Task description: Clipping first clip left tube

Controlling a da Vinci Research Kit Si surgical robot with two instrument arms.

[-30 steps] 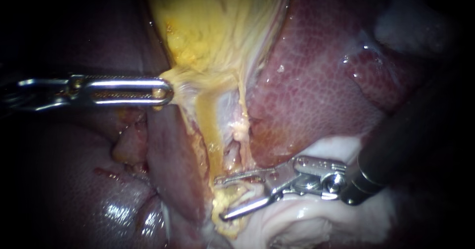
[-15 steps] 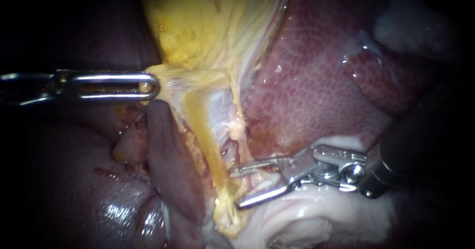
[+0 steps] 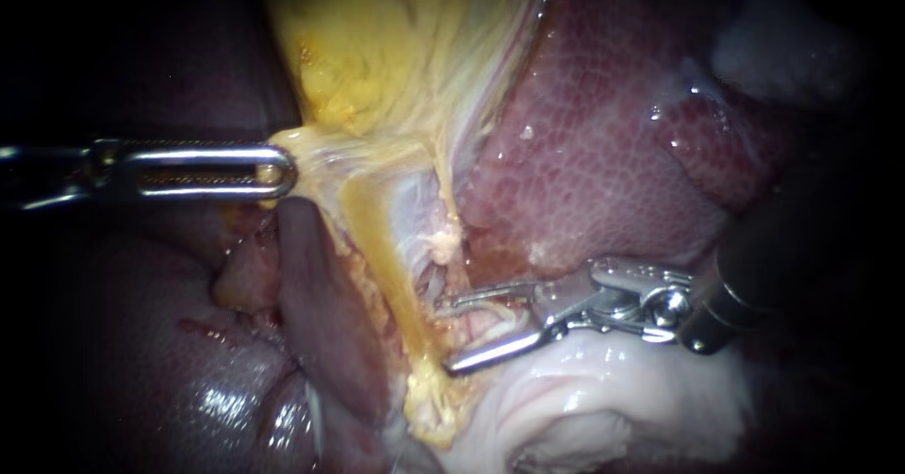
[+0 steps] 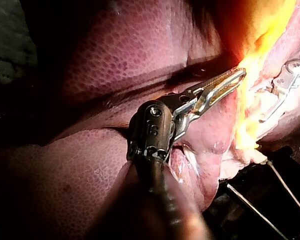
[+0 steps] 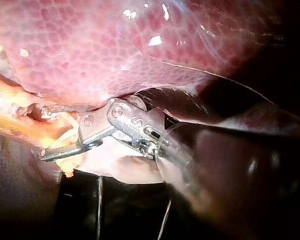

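Right instrument (image 3: 448, 335): enters from the right, low over a bank of pale white tissue (image 3: 584, 408); jaws stand apart in a narrow V, holding an open white clip, tips pointing left
Left tube (image 3: 382, 257): a yellow strand running from the gallbladder's neck toward the near side, left of a paler second strand (image 3: 448, 224); it lies just left of the open jaw tips; whether either tip touches it cannot be told
Left instrument (image 3: 281, 171): comes in level from the left; jaws closed on the yellow edge at the gallbladder's neck, the tissue there stretched taut toward the left
Gallbladder (image 3: 396, 50): yellow, far centre, above both strands
Liver (image 3: 603, 154): mottled red, on the far right beyond the right instrument; darker lobes lie near left
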